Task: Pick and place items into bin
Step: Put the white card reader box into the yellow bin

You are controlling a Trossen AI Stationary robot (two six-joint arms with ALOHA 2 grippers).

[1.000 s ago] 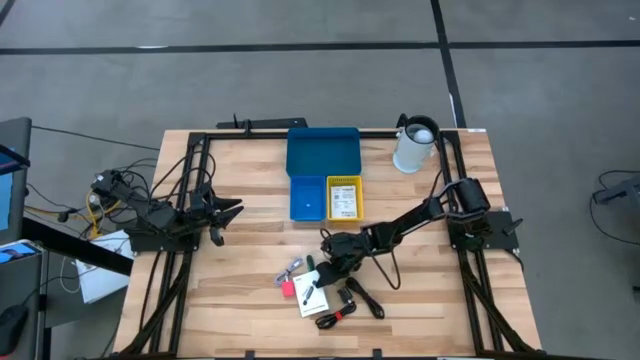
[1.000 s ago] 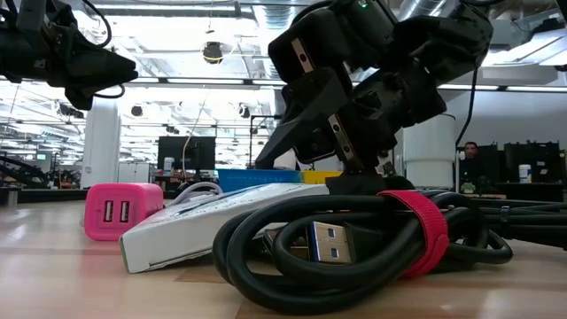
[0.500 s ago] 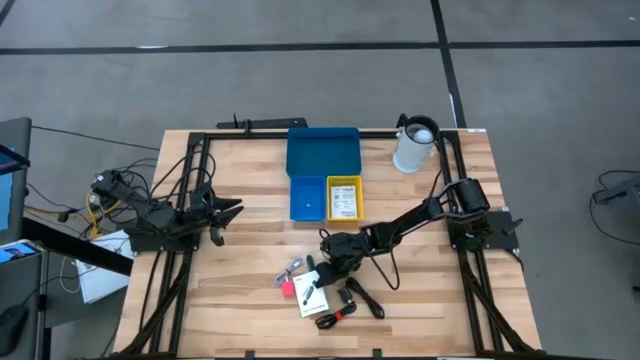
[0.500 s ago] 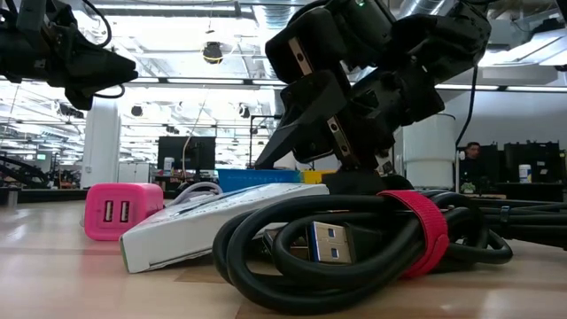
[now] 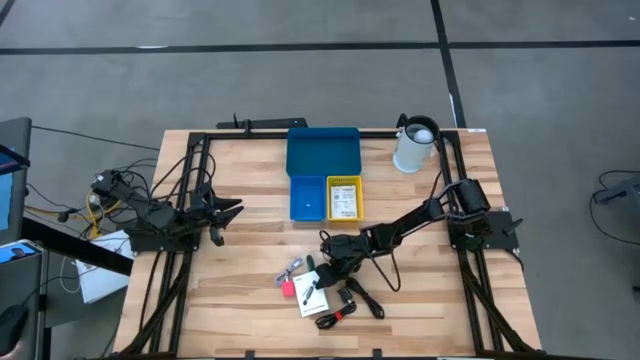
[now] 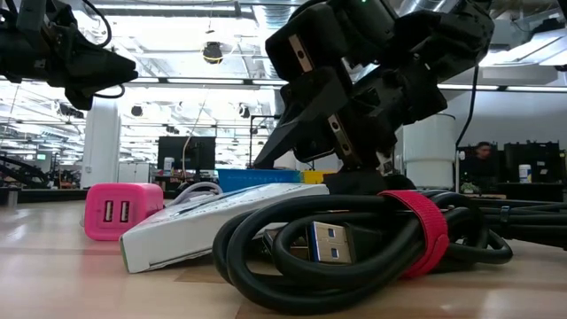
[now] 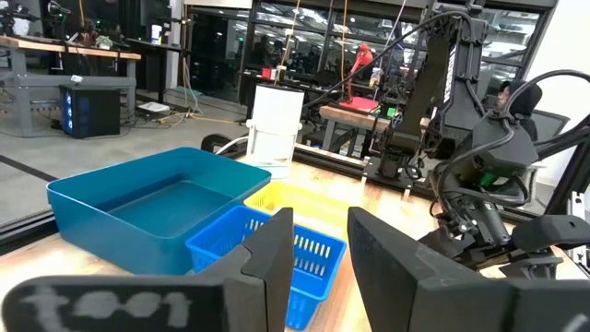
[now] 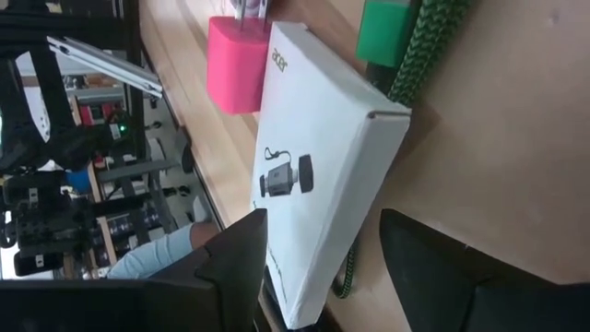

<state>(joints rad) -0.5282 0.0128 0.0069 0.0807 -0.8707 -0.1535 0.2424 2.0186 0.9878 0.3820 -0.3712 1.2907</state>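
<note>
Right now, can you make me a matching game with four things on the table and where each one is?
Things:
1. white pitcher
2. pink charger block
3. right gripper
4. yellow bin

Places:
A. beside the small blue bin
B. just above the white box
C. far right corner of the table
D. on the wood, left of the white box

Pairs: 1-C, 2-D, 3-B, 4-A

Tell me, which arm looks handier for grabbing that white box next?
The right one, probably. The right gripper hangs open just above the white box among the clutter, while the left gripper waits off at the table's left side, well away from it.
</note>
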